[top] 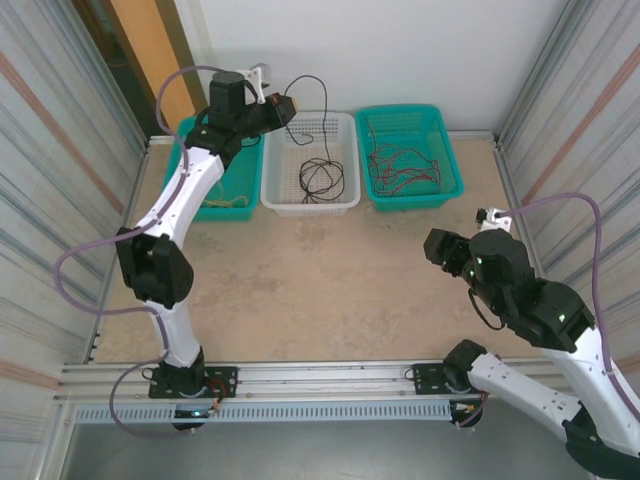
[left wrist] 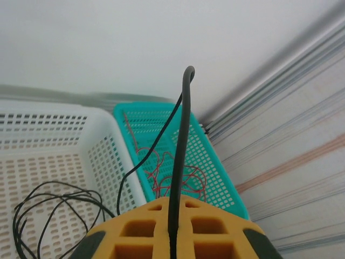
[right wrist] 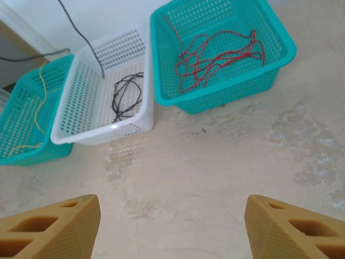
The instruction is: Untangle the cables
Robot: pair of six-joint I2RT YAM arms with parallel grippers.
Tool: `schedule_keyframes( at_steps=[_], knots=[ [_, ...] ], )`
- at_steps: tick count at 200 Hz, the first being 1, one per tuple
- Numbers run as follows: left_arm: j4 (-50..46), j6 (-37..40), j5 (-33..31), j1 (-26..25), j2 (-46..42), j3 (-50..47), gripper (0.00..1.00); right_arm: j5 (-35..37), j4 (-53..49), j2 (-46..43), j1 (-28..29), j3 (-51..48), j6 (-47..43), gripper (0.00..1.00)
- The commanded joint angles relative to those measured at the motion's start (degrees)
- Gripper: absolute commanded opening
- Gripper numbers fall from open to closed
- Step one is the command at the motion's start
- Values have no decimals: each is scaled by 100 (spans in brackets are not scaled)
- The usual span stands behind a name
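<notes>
My left gripper [top: 287,106] hovers over the back of the white basket [top: 309,207], shut on the black cable [top: 320,176]. In the left wrist view the cable [left wrist: 182,140] is pinched between the yellow fingers [left wrist: 135,229], with a bend of it sticking up past them. The rest arcs down into a loose coil on the basket floor [right wrist: 126,97]. The red cable [top: 405,165] lies bunched in the right teal basket [top: 412,200]. The yellow cable [right wrist: 40,91] lies in the left teal basket [top: 215,214]. My right gripper [top: 445,250] hangs open above bare table [right wrist: 172,226], holding nothing.
The three baskets stand in a row along the back wall. Corrugated metal walls close in both sides. A metal rail [top: 320,380] carrying the arm bases runs along the near edge. Sandy tabletop [top: 320,290] stretches between baskets and rail.
</notes>
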Motion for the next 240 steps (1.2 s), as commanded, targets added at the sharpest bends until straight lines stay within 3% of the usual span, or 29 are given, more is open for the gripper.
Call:
schedule_keyframes(
  at_steps=[1, 52, 59, 75, 89, 132, 168, 186, 207, 220, 240],
  knots=[
    [96, -185, -61, 36, -6, 105, 0, 65, -107, -69, -45, 73, 83, 70],
    [125, -121, 44, 39, 38, 26, 0, 48, -39, -146, -42, -82, 158, 70],
    [78, -52, 25, 31, 47, 7, 12, 46, -44, -132, -40, -89, 156, 70],
    [51, 55, -52, 28, 26, -195, 53, 31, -38, -92, -47, -60, 143, 70],
    [83, 102, -104, 30, -60, -429, 72, 8, -22, -52, -43, -30, 104, 70],
    [52, 321, -240, 12, -583, -974, 82, -4, 62, 66, -43, 22, -64, 70],
    [100, 1008, -700, -88, -1881, -2153, 91, 150, 342, 263, -53, 118, -408, 72],
    [291, 1638, -1349, -149, -2707, -3122, 96, 358, 688, 254, -54, -35, -464, 78],
    [336, 2312, -2454, -131, -3524, -4160, 98, 406, 1759, 1, -57, -763, -518, 88],
    [486, 2720, -3309, -101, -3919, -4846, 99, 689, 2472, -194, -84, -1429, -601, 100],
    [1043, 3411, -4817, 65, -4206, -5955, 99, 1483, 3092, -314, -305, -2376, -346, 99]
  ],
)
